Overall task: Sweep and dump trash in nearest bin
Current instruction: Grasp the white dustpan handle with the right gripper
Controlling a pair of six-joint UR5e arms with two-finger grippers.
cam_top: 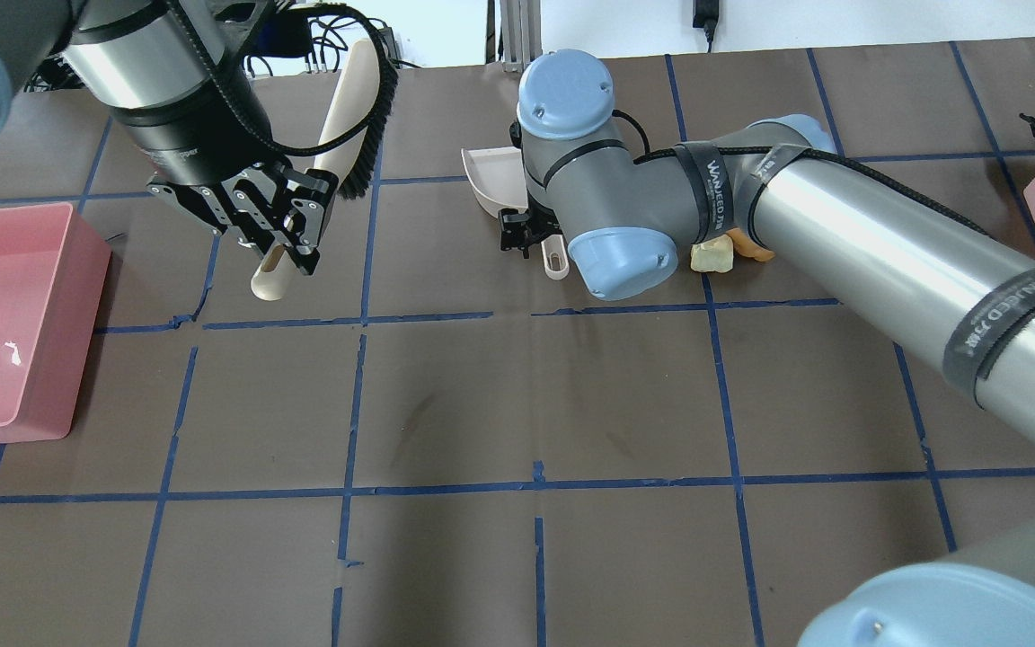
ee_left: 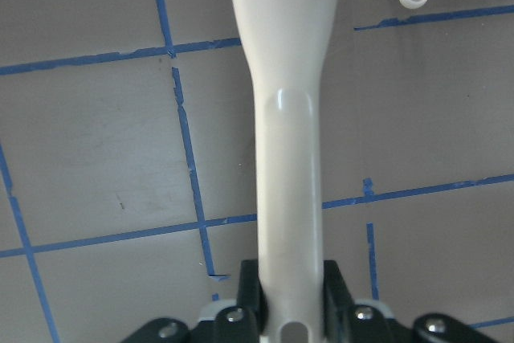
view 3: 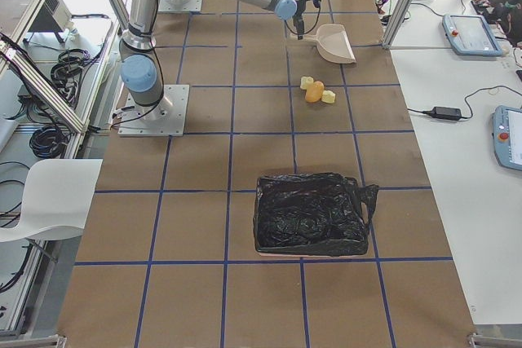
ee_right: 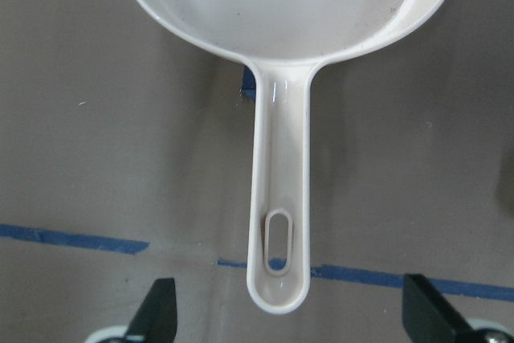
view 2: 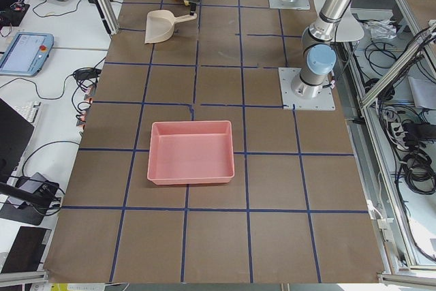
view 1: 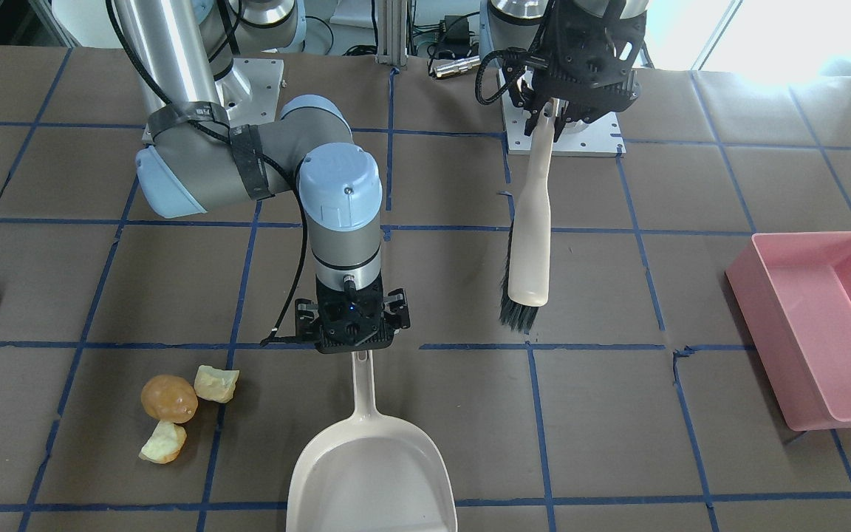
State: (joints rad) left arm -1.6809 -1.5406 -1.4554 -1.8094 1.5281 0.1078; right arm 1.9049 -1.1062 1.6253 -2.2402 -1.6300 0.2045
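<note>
The trash lies together on the brown table: an orange-brown ball [view 1: 168,399] and two pale yellow-green chunks [view 1: 216,383] [view 1: 164,443]. My right gripper [ee_right: 293,319] is open, its fingers [ee_right: 159,311] spread wide on either side of the handle end of a cream dustpan [view 1: 370,473], which lies flat on the table to the side of the trash. My left gripper [view 1: 552,118] is shut on the handle of a cream brush [view 1: 530,244] with black bristles and holds it above the table. The overhead view hides most of the trash [cam_top: 712,256] behind my right arm.
A pink bin [view 1: 810,325] stands on my left side, beyond the brush. A bin lined with a black bag [view 3: 310,213] stands on my right side, past the trash. Blue tape lines grid the table.
</note>
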